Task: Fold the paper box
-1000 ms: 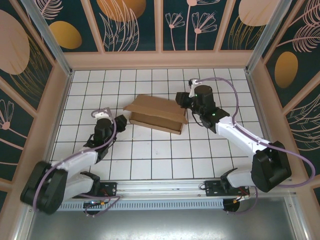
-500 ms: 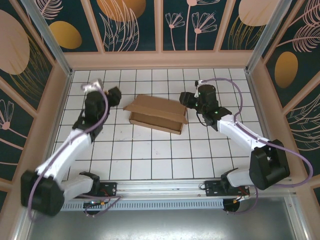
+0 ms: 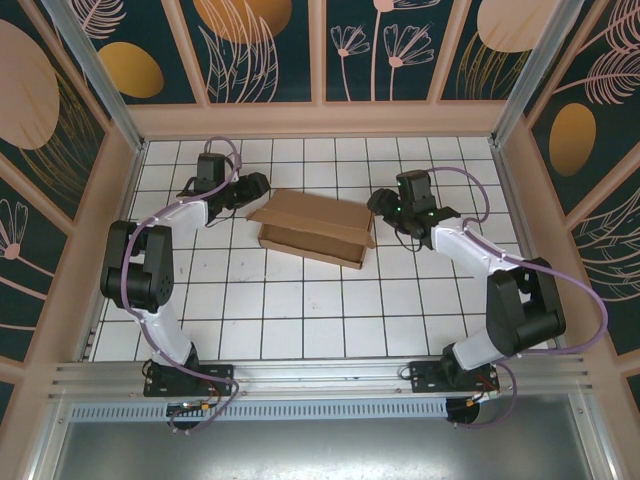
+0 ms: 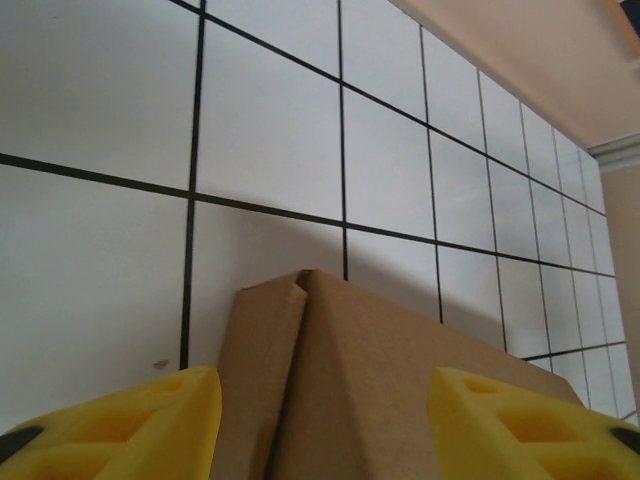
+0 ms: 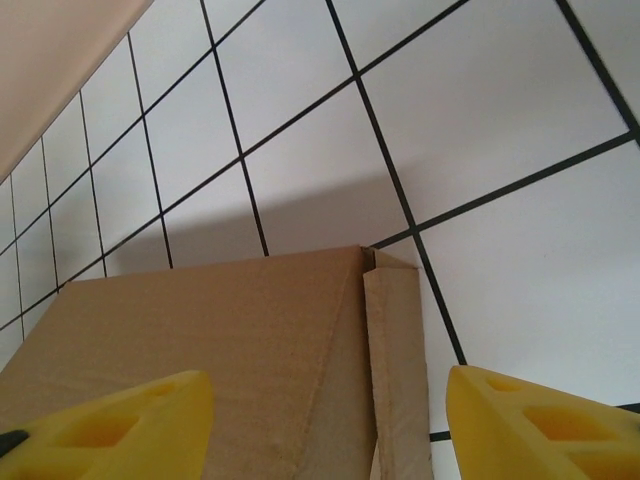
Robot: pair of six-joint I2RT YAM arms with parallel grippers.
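Now, a white tiled counter (image 3: 300,300) surrounds the brown paper box (image 3: 315,225), which lies nearly closed. At the box's left end hovers the left tool (image 3: 260,187), at its right end the right tool (image 3: 379,204), both spread, holding nothing. Best to press both ends together, evenly, so nothing skids.

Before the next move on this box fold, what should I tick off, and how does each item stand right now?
1. The left gripper is open: ok, its yellow fingers stand well apart.
2. The right gripper is open: ok, its yellow fingers stand well apart.
3. The paper box lies between the two grippers: ok, one gripper at each end.
4. Either gripper is touching the paper box: cannot tell.
5. The top panel lies shut and flat: not yet, it is still tilted up.
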